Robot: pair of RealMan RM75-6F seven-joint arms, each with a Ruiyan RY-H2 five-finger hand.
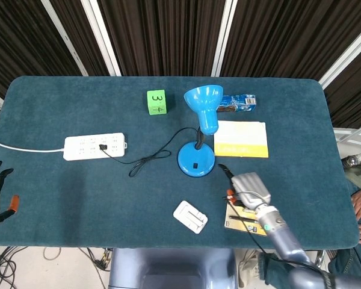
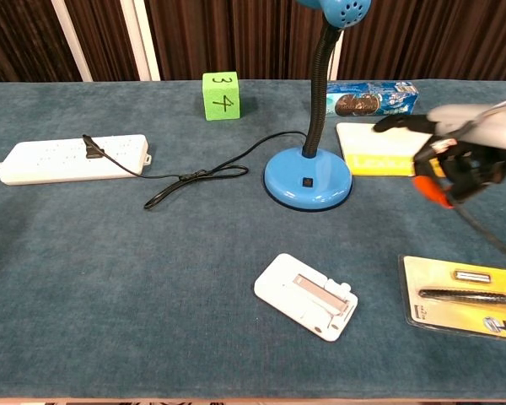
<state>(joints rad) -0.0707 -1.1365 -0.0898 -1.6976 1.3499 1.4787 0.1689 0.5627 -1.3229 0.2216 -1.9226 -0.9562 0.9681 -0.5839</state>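
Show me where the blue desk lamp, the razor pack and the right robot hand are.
blue desk lamp (image 1: 196,162): head view, on its round base.
razor pack (image 2: 464,297): chest view, on the yellow card's middle.
right robot hand (image 1: 248,188): head view, on the back of the hand.

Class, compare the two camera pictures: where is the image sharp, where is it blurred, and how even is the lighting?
Head view: even, soft light, sharp across the table, lamp crisp, faint shadows. Chest view: the right hand is smeared by blur while the green cube and power strip stay sharp; the lamp's shade is cut off at the top edge.
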